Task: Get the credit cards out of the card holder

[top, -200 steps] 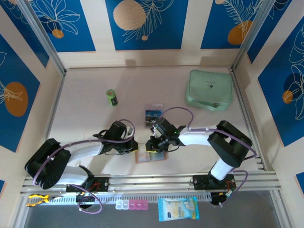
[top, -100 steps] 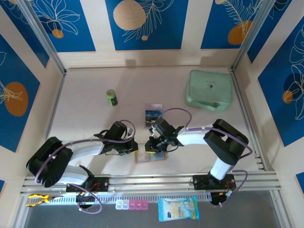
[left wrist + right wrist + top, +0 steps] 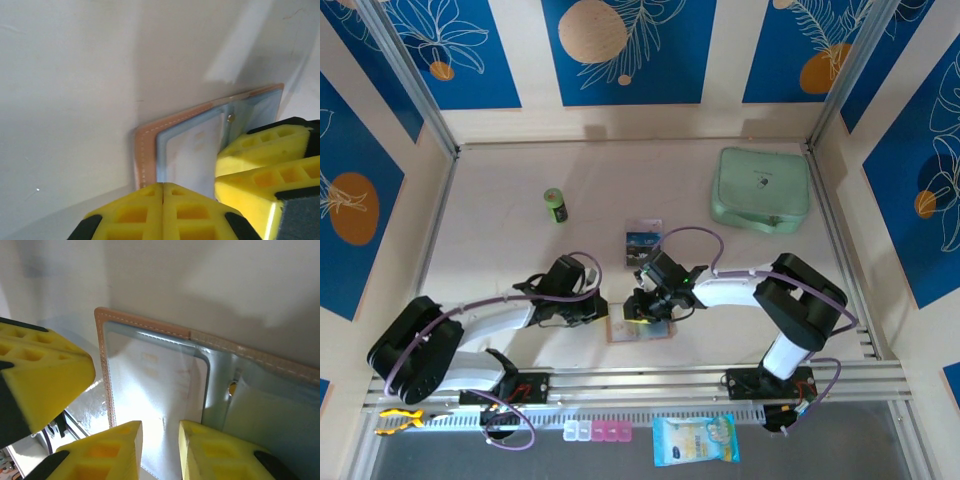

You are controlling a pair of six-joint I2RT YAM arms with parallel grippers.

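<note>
The tan card holder (image 3: 641,329) lies open and flat near the table's front edge. My left gripper (image 3: 603,311) is shut, its tips (image 3: 163,199) just beside the holder's left stitched border (image 3: 144,145). My right gripper (image 3: 645,308) hovers low over the left pocket, jaws slightly open (image 3: 160,450), nothing between them. A white credit card (image 3: 160,385) sits inside that clear grey-blue pocket, also seen from the left wrist as a pale card (image 3: 192,157). Dark and blue credit cards (image 3: 643,241) lie on the table just beyond the holder.
A mint-green case (image 3: 760,187) sits at the back right, a small green bottle (image 3: 555,205) at the back left. A pink pill box (image 3: 598,431) and blue packet (image 3: 695,440) lie below the front rail. The two grippers stand close together at the holder.
The right gripper has shifted slightly left and down over the holder, and its jaws have parted a little. The left gripper stays close to the holder's edge.
</note>
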